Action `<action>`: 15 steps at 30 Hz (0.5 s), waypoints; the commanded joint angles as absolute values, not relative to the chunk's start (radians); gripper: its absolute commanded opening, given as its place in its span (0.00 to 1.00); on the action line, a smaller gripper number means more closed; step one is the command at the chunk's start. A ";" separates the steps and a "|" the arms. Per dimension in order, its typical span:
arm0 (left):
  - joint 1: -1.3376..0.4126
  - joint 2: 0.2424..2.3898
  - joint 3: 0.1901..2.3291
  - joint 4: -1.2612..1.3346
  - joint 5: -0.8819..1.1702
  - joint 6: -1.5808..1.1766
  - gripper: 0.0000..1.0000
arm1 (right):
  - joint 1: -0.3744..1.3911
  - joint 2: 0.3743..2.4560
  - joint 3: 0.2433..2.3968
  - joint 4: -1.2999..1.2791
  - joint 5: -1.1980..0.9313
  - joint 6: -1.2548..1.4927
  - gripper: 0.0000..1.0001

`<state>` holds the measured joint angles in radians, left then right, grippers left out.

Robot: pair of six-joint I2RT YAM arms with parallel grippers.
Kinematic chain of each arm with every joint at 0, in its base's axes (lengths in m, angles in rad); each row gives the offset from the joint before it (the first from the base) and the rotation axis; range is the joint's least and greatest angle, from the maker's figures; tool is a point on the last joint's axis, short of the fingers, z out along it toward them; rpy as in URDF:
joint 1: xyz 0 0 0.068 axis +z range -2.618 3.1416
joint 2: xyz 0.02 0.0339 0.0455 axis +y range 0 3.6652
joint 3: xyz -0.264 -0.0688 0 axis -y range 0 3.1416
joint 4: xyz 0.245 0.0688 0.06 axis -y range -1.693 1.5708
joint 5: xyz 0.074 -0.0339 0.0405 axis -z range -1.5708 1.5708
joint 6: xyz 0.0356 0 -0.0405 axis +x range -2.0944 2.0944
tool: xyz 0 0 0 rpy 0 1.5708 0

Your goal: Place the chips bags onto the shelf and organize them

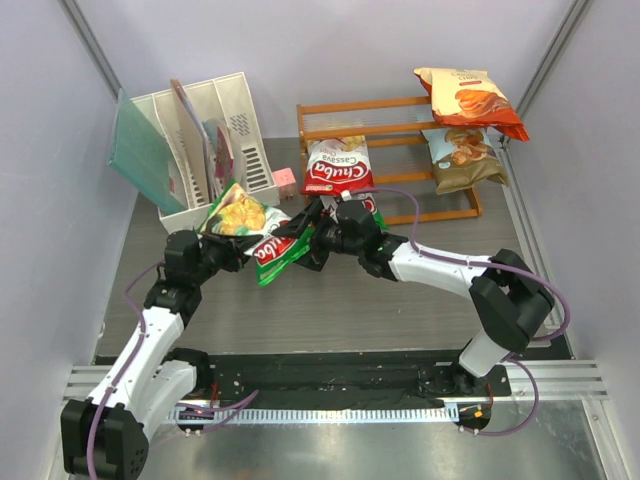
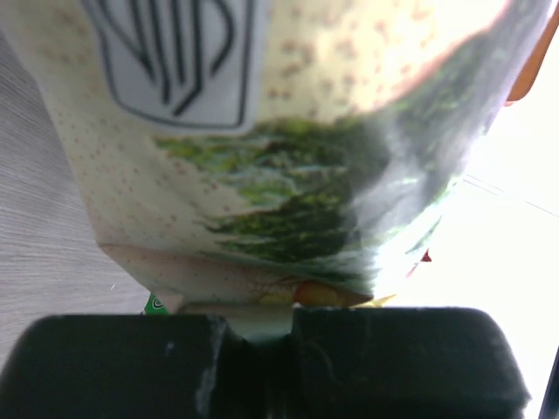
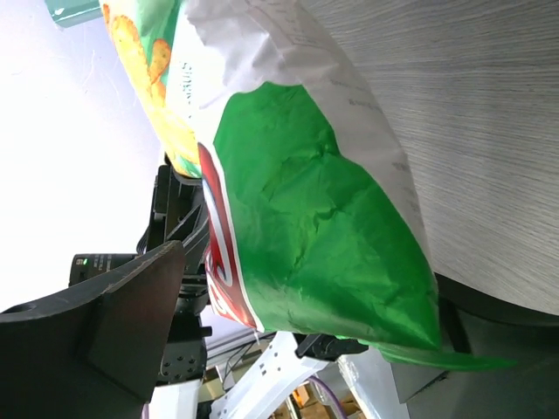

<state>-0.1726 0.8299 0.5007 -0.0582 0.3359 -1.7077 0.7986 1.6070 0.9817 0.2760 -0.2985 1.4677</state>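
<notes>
While my left fingers (image 2: 262,325) clench the bottom seam of the green Chiba chips bag (image 1: 272,255), my right fingers (image 1: 314,240) stand spread wide with that bag's other end between them, not pressed shut on it. The bag hangs above the table (image 1: 400,310), just in front of the white file organizer (image 1: 215,130). On the wooden shelf (image 1: 395,104) a red Chiba Cassava bag (image 1: 337,165) leans at the left, and a cream and orange-red bag (image 1: 468,100) sits above a light-blue and brown bag (image 1: 463,155) at the right end.
</notes>
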 commanded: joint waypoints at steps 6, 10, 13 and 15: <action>-0.172 0.828 0.520 -0.066 0.411 -1.707 0.00 | 0.813 1.698 1.020 0.456 -0.258 1.513 0.91; -0.172 0.804 0.494 -0.023 0.390 -1.742 0.00 | 0.836 1.713 1.019 0.494 -0.238 1.520 0.92; -0.170 0.793 0.468 -0.005 0.368 -1.775 0.00 | 0.844 1.707 1.009 0.506 -0.232 1.526 0.92; -0.167 0.788 0.469 -0.005 0.359 -1.773 0.00 | 0.845 1.686 0.991 0.505 -0.218 1.523 0.92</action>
<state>-0.1688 0.8139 0.4759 -0.0616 0.3363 -1.7439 0.8314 1.7245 0.9844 0.3962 -0.2634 1.5066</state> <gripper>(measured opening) 0.005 0.918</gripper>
